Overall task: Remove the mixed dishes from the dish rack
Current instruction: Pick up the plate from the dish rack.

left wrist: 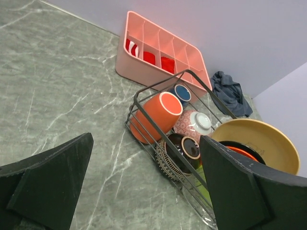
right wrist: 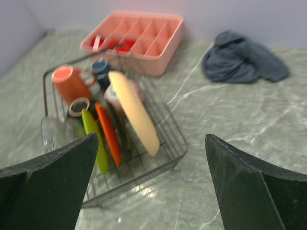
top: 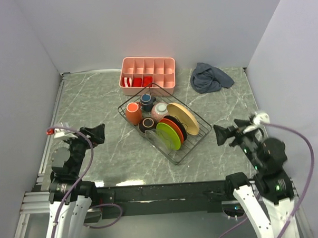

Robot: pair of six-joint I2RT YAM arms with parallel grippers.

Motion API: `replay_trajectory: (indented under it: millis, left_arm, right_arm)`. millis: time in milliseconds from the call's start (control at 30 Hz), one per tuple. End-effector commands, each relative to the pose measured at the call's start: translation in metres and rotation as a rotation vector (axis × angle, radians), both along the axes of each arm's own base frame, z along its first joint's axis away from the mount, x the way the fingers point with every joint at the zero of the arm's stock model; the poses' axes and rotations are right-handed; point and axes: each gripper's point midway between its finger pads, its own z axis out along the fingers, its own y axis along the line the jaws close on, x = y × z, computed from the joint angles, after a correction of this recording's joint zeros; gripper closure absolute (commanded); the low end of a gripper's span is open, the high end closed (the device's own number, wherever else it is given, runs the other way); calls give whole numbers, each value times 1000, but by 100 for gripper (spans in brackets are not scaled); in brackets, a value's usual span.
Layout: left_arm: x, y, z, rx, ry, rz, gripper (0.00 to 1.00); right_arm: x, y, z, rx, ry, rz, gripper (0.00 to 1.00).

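The unloading is sitting at its very start, by the look of it: the rack (top: 177, 161), standing cornerwise in the middle of the table (top: 95, 100), is holding every dish. The mug (top: 133, 113) is standing upside down at the rack's left corner, and the blue cup (top: 146, 101) is sitting at the far corner. The pink bowl (top: 160, 111) is resting just right of the cup, and the brown bowl (top: 146, 125) is lying just nearer than the mug. The tan plate (top: 182, 118), red plate (top: 172, 130) and green plate (top: 168, 136) are standing on edge in the slots, tan farthest and green nearest. No dish is lying outside the rack. The left gripper (top: 98, 133) is hovering well to the rack's left and the right gripper (top: 221, 135) well to its right. Both are spreading their fingers wide, gripping nothing and touching no dish. All the pieces are waiting to be lifted out. The mug is looking like the left arm's closest pick, and the plates the right arm's.
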Motion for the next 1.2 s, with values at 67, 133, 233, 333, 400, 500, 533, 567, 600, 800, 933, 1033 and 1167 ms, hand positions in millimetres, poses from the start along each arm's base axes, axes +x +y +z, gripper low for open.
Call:
replay_trajectory:
  millis: [67, 133, 233, 333, 400, 500, 533, 567, 600, 800, 933, 1033, 1167]
  left_arm:
    - [-14, 2, 21, 26, -101, 11, 1]
    - [-20, 0, 26, 25, -129, -4, 1]
    - [-25, -1, 29, 19, -149, -10, 0]
    - [-25, -2, 28, 19, -143, -13, 0]
    - [-24, -3, 27, 19, -144, -16, 1]
    - [-22, -2, 25, 14, -146, -8, 0]
    - [-21, -3, 25, 11, -146, -10, 1]
    - [-20, -3, 25, 9, -146, -10, 0]
    - [-19, -4, 24, 8, -144, -12, 1]
    - [-11, -1, 13, 20, -67, 11, 0]
    - [-7, 1, 8, 27, -40, 26, 1]
    - [-6, 3, 6, 31, -18, 37, 1]
    - [-5, 5, 4, 31, -7, 50, 1]
  right_arm:
    - [24, 35, 3, -64, 88, 195, 0]
    - [33, 37, -2, -53, 115, 194, 0]
    - [47, 41, -9, -26, 178, 179, 0]
    - [61, 43, -15, -39, 235, 132, 0]
    - [67, 55, -18, -75, 255, 144, 0]
    - [80, 68, -26, -109, 289, 134, 0]
    - [87, 65, -28, -125, 292, 89, 0]
    - [91, 66, -26, -132, 289, 75, 0]
    - [97, 71, -34, -154, 316, 69, 0]
    - [123, 79, -41, -284, 327, -74, 1]
    - [129, 95, -48, -380, 321, -98, 4]
    - [137, 100, -56, -438, 324, -128, 5]
    - [144, 115, -67, -532, 330, -145, 9]
